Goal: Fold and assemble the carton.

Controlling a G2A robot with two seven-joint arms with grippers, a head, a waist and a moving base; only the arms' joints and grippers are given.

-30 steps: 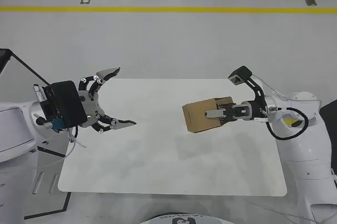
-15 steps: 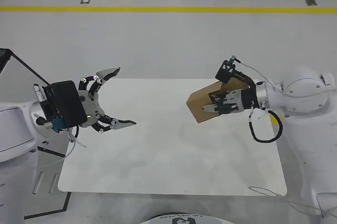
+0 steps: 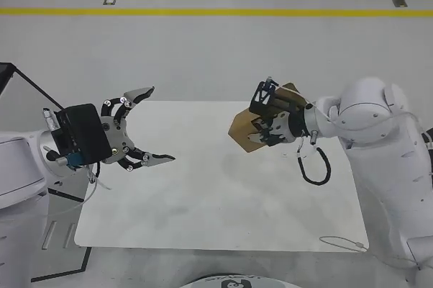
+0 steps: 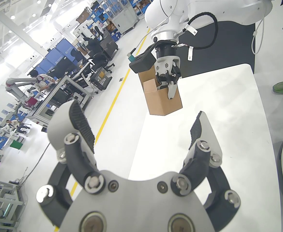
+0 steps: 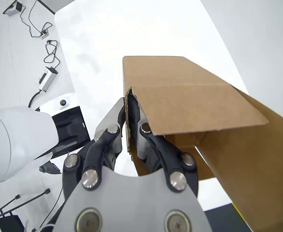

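White table (image 3: 224,209) is stretching between my two arms, and I am holding the cardboard box (image 3: 244,133) clear of it, in the air above its far edge, on the right half. My right gripper (image 3: 265,128) is pinching one wall of the box at the open end, one finger inside and one outside, with a loose flap (image 5: 192,92) sticking out over the fingers. The box is hanging tilted. Its long axis is running from my right wrist down and across toward the left edge, with the end away from the wrist leading. My left gripper (image 3: 159,124) is hovering at the left edge near the far corner. Its jaws are spread wide and holding nothing, its mouth is facing the box, and it is well apart from it. So the right arm is doing the carrying. I am judging that the left one has to cross the table to meet that leading end or the flaps.
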